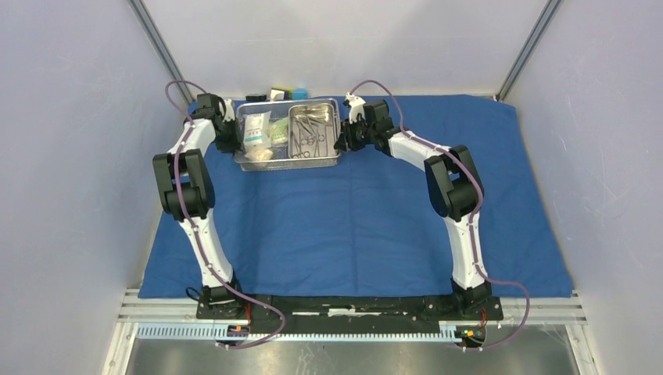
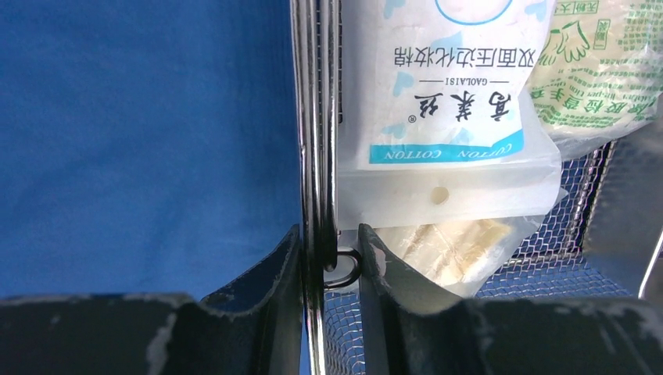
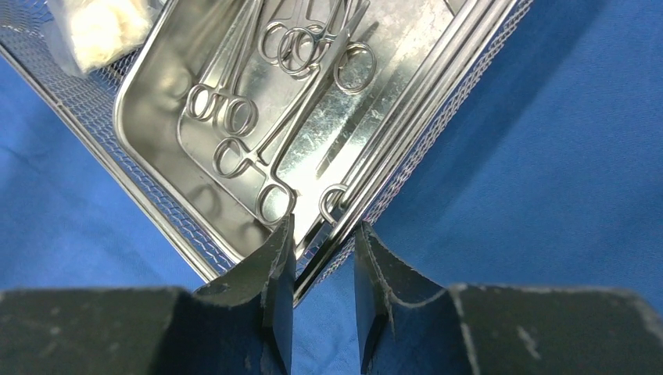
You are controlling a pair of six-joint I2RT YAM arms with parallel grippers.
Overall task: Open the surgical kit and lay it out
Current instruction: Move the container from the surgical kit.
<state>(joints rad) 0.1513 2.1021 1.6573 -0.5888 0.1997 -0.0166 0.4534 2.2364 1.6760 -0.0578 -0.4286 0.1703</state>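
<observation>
The blue cloth wrap lies spread flat over the table. At its far middle stands the steel wire-mesh basket, holding the smaller steel pan on its right side and white and green packets on its left. Slim scissor-like instruments lie in the pan. My left gripper is shut on the rim wires at the basket's left end, next to a white cotton packet. At the right end, my right gripper is shut across the rim.
Small black, white and blue blocks sit just behind the basket at the cloth's far edge. Pale walls close in the table on the left, right and back. Both arm bases are bolted to the near rail.
</observation>
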